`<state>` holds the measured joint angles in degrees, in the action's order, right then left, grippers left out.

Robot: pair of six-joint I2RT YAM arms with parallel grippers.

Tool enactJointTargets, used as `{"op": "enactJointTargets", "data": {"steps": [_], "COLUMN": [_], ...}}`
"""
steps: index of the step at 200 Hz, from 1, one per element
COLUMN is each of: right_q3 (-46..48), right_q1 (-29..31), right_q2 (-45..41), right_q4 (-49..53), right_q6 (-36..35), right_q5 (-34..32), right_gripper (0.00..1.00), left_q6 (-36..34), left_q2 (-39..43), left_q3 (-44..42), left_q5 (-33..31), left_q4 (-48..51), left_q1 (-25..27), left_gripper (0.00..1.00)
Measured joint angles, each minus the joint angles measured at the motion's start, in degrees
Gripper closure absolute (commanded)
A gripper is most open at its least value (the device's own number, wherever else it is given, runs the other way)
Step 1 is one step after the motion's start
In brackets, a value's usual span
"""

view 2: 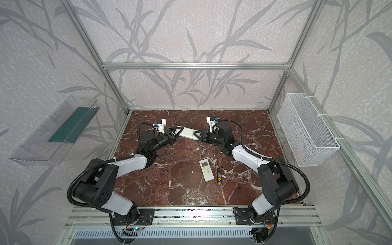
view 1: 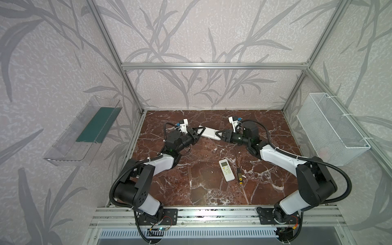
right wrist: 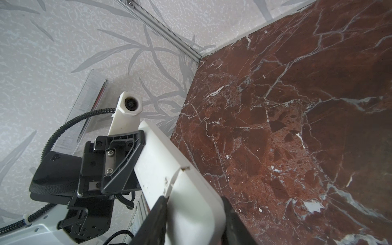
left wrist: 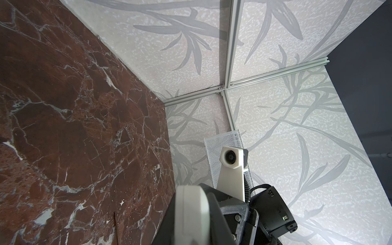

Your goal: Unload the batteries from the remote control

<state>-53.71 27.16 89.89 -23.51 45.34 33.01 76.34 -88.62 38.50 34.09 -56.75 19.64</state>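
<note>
Nearest, well short of both claws, a second remote [view 1: 227, 170] is laid face up on the table [view 1: 191, 186], a screwdriver [view 1: 239, 172] just beside it on the right claw's side. Farther back, the remote [view 1: 210, 132] is held between the claws: one end is clamped in the nearly closed left claw [view 1: 202, 129], the other is between the fingers of the half-closed right claw [view 1: 218, 135], not yet gripped.
</note>
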Motion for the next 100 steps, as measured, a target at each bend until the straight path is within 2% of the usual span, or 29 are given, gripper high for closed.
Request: {"op": "enactJointTargets", "data": {"steps": [29,63,100], "right_q3": [0.0,0.0,0.1], "right_q1": [-0.1,-0.1,-0.1], "right_q2": [0.2,0.2,0.1], "right_q4": [-0.6,-0.6,0.3], "right_q6": [0.0,0.0,-0.9], "right_q5": [0.5,0.5,-0.6], "right_gripper": [0.48,0.45,0.34], "left_q6": [0.5,0.9,0.9], "left_q2": [0.0,0.0,0.0], "left_q3": [0.0,0.0,0.0], "left_q5": [0.1,0.1,0.1], "left_q4": [-0.3,-0.4,-0.5], "left_q1": [0.1,0.2,0.2], "left_gripper": [1.0,1.0,1.0]}}
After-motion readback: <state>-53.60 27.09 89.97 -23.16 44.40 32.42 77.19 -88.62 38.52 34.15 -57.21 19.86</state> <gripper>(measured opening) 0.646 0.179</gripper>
